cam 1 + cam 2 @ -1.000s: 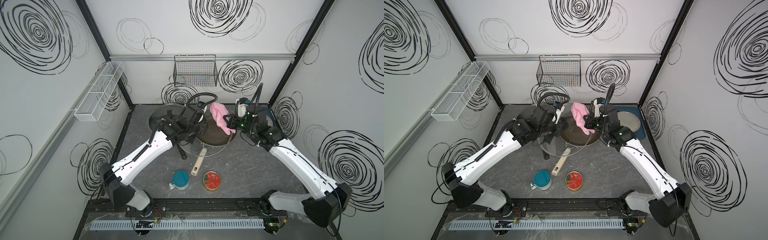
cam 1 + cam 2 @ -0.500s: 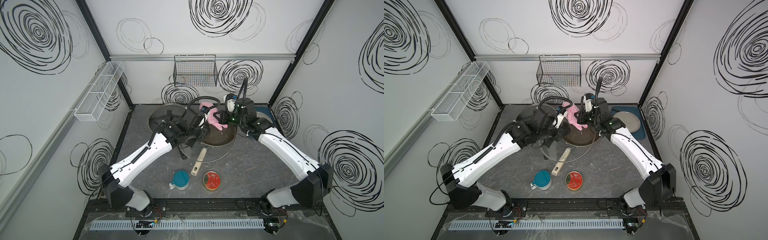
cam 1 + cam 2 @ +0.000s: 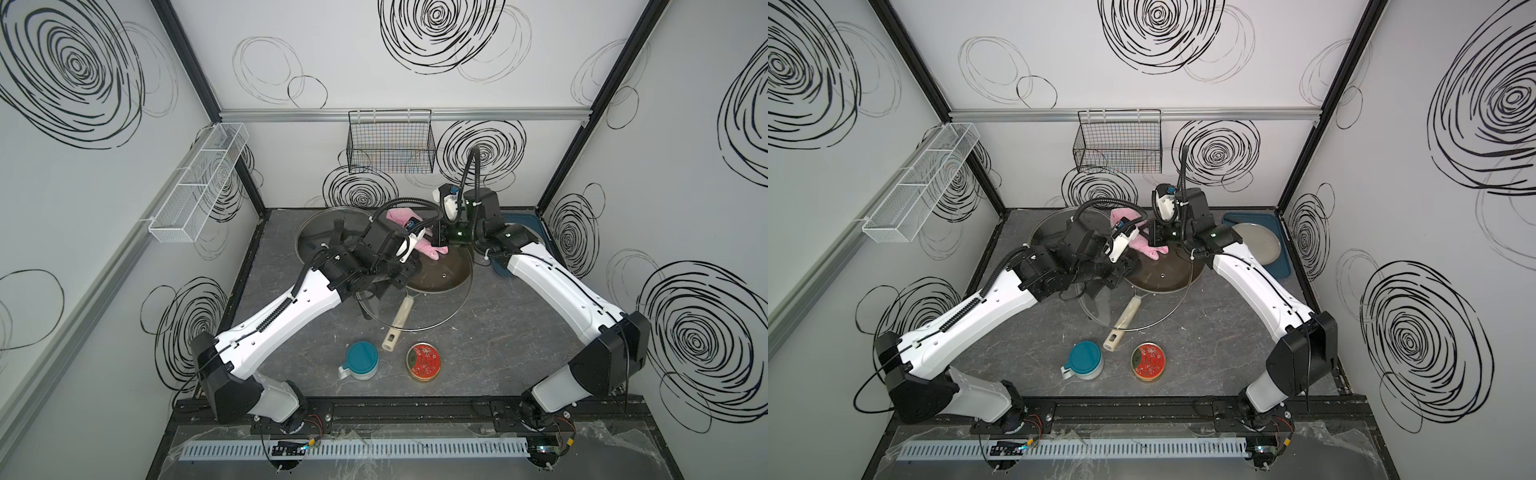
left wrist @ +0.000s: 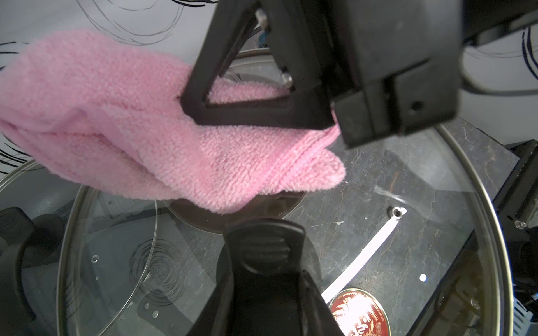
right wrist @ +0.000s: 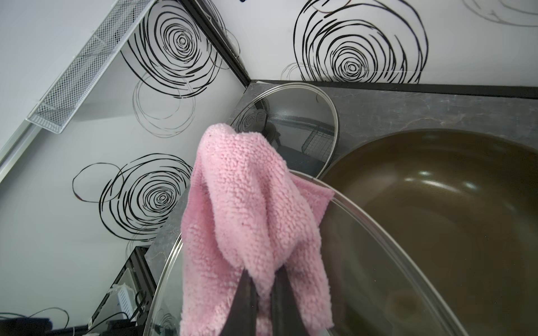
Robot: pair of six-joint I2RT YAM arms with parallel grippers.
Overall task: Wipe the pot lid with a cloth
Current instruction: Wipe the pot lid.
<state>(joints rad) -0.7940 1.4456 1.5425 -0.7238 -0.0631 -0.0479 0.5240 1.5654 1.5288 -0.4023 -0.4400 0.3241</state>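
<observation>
Cloth (image 5: 247, 218), pink and fluffy, is bunched in the right claw (image 5: 266, 302), whose two dark fingers are clenched on a fold of it. The rest of it spills against the glass lid (image 3: 436, 307) close to the lid's rim, as the right wrist view shows. In both top views the cloth (image 3: 432, 249) sits above the back middle of the table (image 3: 519, 332), over the back edge of a brown frying pan (image 3: 444, 274). The lid is clear glass with a metal rim and is held up off the table. It overlaps the front of the pan and the pan's cream handle (image 3: 401, 320). In the left wrist view the left claw (image 4: 266, 293) is clamped shut around the lid's black handle (image 4: 262, 250), and the cloth and the right claw show on the near side of the glass. A second glass lid (image 3: 324, 232) lies flat near the back left corner of the table. Toward the back right corner a blue tray (image 3: 1279, 266) carries a round metal plate (image 3: 1258, 245). Near the front edge a cup with a teal top (image 3: 362, 360) stands just beside a red round tin (image 3: 424, 360). A black wire basket (image 3: 390, 145) hangs on the back wall and a white wire shelf (image 3: 199, 187) on the left wall.
</observation>
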